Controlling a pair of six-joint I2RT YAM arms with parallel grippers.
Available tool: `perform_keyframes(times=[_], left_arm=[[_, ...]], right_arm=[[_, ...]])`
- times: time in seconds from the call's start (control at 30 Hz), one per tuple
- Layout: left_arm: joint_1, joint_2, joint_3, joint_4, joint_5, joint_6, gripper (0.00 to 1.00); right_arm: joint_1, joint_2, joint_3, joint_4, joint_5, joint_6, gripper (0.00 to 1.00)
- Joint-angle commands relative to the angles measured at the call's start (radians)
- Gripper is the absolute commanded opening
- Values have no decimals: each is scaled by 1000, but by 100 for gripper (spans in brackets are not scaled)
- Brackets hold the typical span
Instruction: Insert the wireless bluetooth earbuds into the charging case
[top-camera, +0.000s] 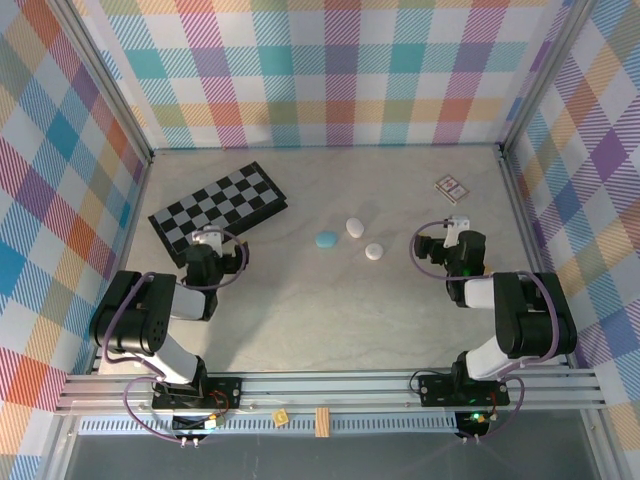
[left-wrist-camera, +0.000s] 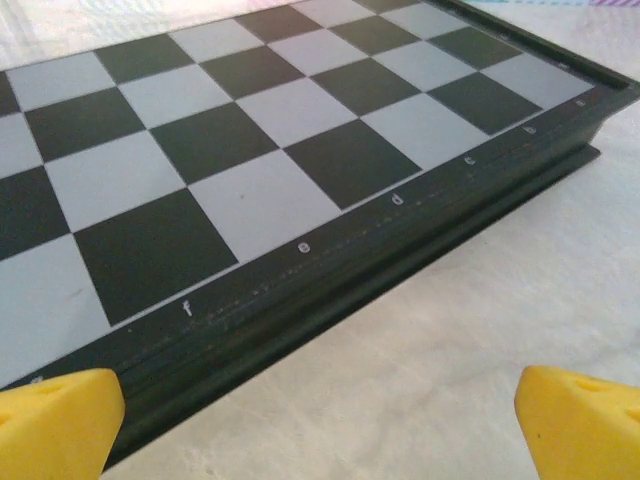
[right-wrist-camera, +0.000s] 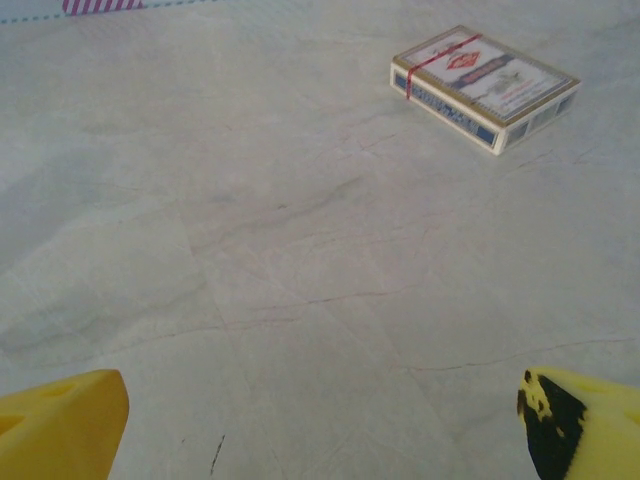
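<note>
Three charging cases (top-camera: 354, 227) lie between two wide-open, empty grippers.
The pale blue case (top-camera: 326, 239) and two white ones sit close together on the table (top-camera: 310, 320), right of the left gripper (top-camera: 210, 240) and left of the right gripper (top-camera: 457, 228); the earbuds are too small to make out. A chessboard (left-wrist-camera: 250, 150) lies just ahead of the left gripper, and a card box (right-wrist-camera: 483, 85) lies ahead-right of the right gripper.

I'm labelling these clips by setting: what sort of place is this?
Probably a robot test cell: a tabletop boxed in by plaid walls, aluminium rails at the near edge, a chessboard as prop.
</note>
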Motion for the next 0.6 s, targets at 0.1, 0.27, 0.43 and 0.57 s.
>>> perform_keyframes(times=[0.1, 0.27, 0.43, 0.57], left_arm=[[15, 1, 83, -74, 1, -11, 100], [15, 0, 83, -74, 0, -9, 100], [15, 1, 83, -73, 0, -10, 100], [15, 1, 83, -74, -1, -9, 100]], right_arm=[[-8, 5, 29, 46, -33, 6, 99], [-9, 4, 30, 44, -32, 6, 99], [-9, 4, 30, 44, -32, 5, 99], [-8, 4, 31, 44, -32, 5, 99]])
